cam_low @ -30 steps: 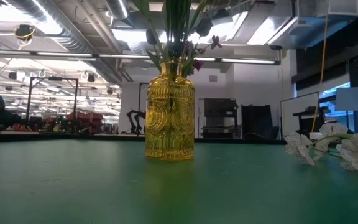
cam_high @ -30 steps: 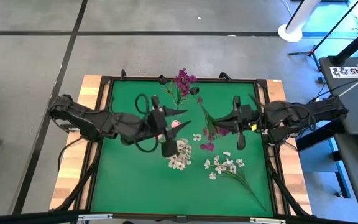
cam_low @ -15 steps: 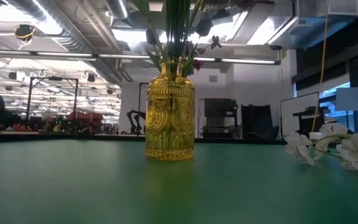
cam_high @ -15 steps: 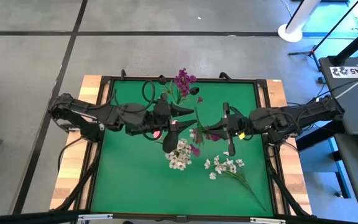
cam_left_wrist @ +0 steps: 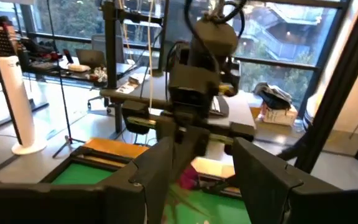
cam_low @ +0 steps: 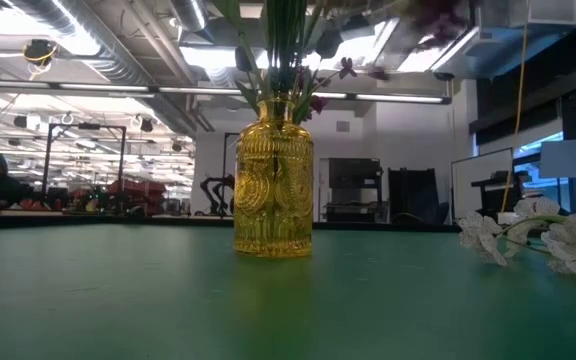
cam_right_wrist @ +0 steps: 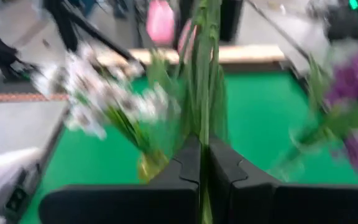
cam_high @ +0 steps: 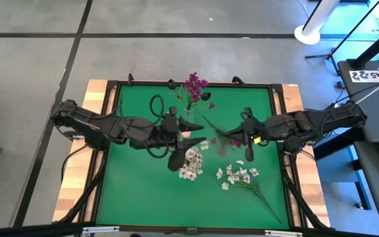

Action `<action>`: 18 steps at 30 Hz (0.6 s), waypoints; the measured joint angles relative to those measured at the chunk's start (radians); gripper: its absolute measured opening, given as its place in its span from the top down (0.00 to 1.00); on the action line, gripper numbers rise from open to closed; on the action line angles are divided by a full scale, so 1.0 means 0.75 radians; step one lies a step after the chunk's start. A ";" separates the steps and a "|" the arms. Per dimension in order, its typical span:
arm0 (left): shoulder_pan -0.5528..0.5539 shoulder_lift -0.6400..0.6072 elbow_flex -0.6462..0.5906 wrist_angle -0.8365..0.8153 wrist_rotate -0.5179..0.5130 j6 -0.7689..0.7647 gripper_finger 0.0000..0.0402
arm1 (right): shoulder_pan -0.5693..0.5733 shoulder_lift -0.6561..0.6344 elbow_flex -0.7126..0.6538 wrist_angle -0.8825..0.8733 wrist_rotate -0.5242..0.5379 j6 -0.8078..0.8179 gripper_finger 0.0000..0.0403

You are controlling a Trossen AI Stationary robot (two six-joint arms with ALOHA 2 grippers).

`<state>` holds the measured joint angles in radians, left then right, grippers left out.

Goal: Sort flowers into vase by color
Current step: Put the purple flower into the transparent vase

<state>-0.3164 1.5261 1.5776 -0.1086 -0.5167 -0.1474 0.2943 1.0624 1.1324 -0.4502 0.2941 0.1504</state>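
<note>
My right gripper [cam_high: 231, 138] [cam_right_wrist: 204, 149] hovers over the middle of the green mat, shut on a green-stemmed magenta flower [cam_high: 224, 145], which is blurred. Facing it from the left, my left gripper [cam_high: 197, 130] [cam_left_wrist: 197, 155] stands open and high. Something pink shows at its fingers; I cannot tell what it is or whether it is on them. A yellow glass vase [cam_low: 273, 180] stands upright on the mat with green stems in it. In the right wrist view a yellow vase [cam_right_wrist: 149, 167] holds a white spray [cam_right_wrist: 98, 93]. A magenta bunch [cam_high: 193, 85] stands at the far edge. My right gripper pinches the flower's green stem [cam_right_wrist: 204, 118] between its two shut fingers. The fingers come from the table's right, slanting a little downward. The stem runs on past the fingertips, and the whole flower is lifted clear of the mat, with magenta clusters [cam_right_wrist: 353, 93] off to one side.
A loose spray of white blossoms [cam_high: 239, 176] [cam_low: 538, 235] lies flat on the mat at the near right. More white blossoms [cam_high: 189, 163] stand just near of the two grippers. A black frame [cam_high: 196, 82] edges the green mat.
My right gripper has sunk a little and tipped its fingers downward, staying shut on the stem. The magenta flower has swung toward the white blossoms and back, and now shows blurred. My left gripper has rolled at the wrist without shifting place.
</note>
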 joint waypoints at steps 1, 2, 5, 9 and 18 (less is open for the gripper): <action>-0.007 0.000 0.000 -0.015 -0.008 0.000 0.59 | 0.000 -0.007 0.000 -0.056 0.009 0.024 0.99; -0.014 -0.001 0.000 -0.031 -0.022 0.000 0.59 | 0.000 -0.009 0.000 -0.110 0.013 0.048 0.99; -0.037 -0.001 0.000 -0.081 -0.079 0.001 0.59 | 0.000 -0.009 0.000 -0.257 0.004 0.115 0.99; -0.052 -0.001 0.000 -0.117 -0.137 0.001 0.59 | 0.002 -0.008 -0.001 -0.393 0.001 0.179 0.99; -0.005 -0.001 0.000 -0.268 -0.121 0.008 0.59 | 0.001 0.001 0.000 -0.411 -0.186 0.193 0.99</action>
<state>-0.3200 1.5253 1.5776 -0.3097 -0.6075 -0.1416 0.2951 1.0636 1.1324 -0.7587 0.1547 0.2951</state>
